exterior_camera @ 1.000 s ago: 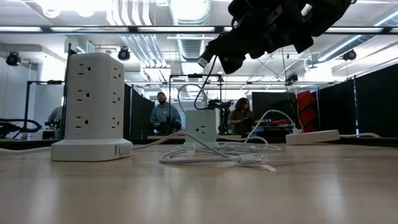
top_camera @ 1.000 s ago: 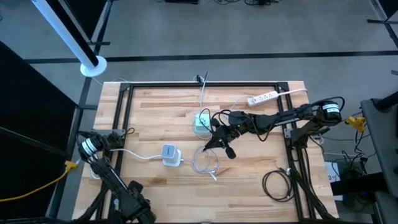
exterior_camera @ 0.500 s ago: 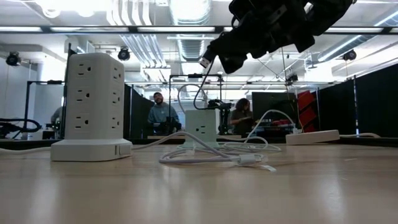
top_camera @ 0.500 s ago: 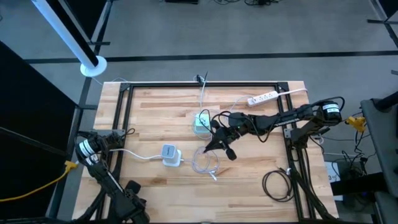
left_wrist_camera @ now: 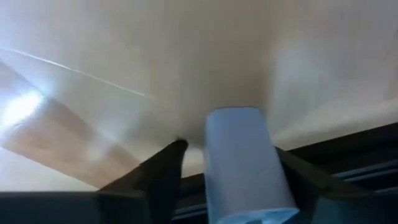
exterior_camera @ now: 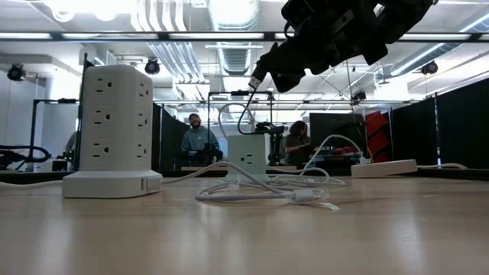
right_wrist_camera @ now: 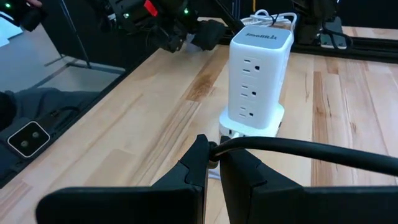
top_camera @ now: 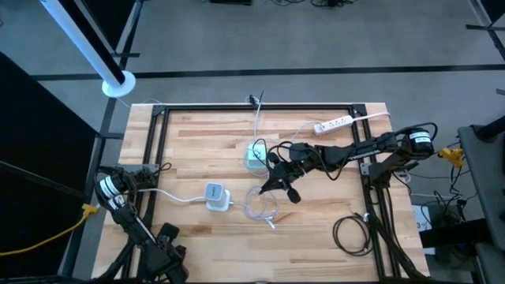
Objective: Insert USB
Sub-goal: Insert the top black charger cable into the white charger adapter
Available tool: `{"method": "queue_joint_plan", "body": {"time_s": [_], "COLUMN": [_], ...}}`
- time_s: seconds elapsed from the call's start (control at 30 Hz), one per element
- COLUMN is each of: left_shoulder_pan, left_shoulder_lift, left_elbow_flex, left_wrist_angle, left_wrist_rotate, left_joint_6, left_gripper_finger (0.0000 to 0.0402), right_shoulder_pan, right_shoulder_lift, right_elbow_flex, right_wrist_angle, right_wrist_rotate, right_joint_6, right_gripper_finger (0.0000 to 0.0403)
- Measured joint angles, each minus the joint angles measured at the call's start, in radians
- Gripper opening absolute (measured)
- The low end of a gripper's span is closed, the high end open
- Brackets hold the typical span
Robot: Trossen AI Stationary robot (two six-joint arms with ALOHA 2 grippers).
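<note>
Black USB cable (right_wrist_camera: pixel 292 148) is pinched in my right gripper (right_wrist_camera: pixel 211 163), whose plug (exterior_camera: pixel 253 79) has tipped slightly downward. Left gripper (left_wrist_camera: pixel 224 163), at the table's corner, fingers narrowing; grip undeterminable.

The right gripper (top_camera: pixel 264 187) hovered above the table's middle, fingers pinched together, its dark arm outstretched. The left gripper (top_camera: pixel 167 233) was lowering and closing at the near-left corner.
</note>
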Motion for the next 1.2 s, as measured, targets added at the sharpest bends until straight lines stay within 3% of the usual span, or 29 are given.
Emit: {"method": "queue_joint_plan", "body": {"time_s": [0.07, 0.3, 0.37, 0.47, 0.6, 0.77, 1.0, 1.2], "left_shoulder_pan": [0.004, 0.039, 0.061, 0.096, 0.105, 0.103, 0.104, 0.091], "left_shoulder_lift": [0.0, 0.002, 0.002, -0.008, -0.04, -0.139, -0.336, -0.568], "left_elbow_flex": [-0.002, -0.006, 0.008, 0.038, 0.065, 0.061, -0.017, -0.205], "left_wrist_angle": [-0.003, -0.001, -0.006, -0.012, 0.039, 0.041, 0.142, 0.472], "left_wrist_rotate": [-0.004, -0.01, -0.067, -0.247, -0.612, -0.987, -1.341, -1.512], "left_joint_6": [-0.005, -0.098, -0.175, -0.31, -0.457, -0.616, -0.585, -0.263], "left_gripper_finger": [0.0147, 0.0119, 0.0119, 0.0118, 0.0118, 0.0118, 0.0118, 0.0118], "right_shoulder_pan": [0.0, 0.0, 0.0, 0.0, 0.0, 0.01, 0.045, 0.088], "right_shoulder_lift": [-0.001, -0.019, -0.037, -0.071, -0.131, -0.187, -0.187, -0.151], "right_elbow_flex": [0.0, 0.0, 0.0, 0.0, 0.0, 0.0, -0.002, 0.0], "right_wrist_angle": [-0.001, -0.011, -0.014, -0.036, -0.099, -0.154, -0.143, -0.031], "right_wrist_rotate": [0.0, 0.0, 0.001, 0.012, 0.115, 0.183, 0.213, 0.235], "right_joint_6": [-0.006, -0.024, -0.035, -0.047, -0.049, -0.029, 0.048, 0.117], "right_gripper_finger": [0.0014, 0.0014, 0.0014, 0.0014, 0.0014, 0.0014, 0.0014, 0.0014]}}
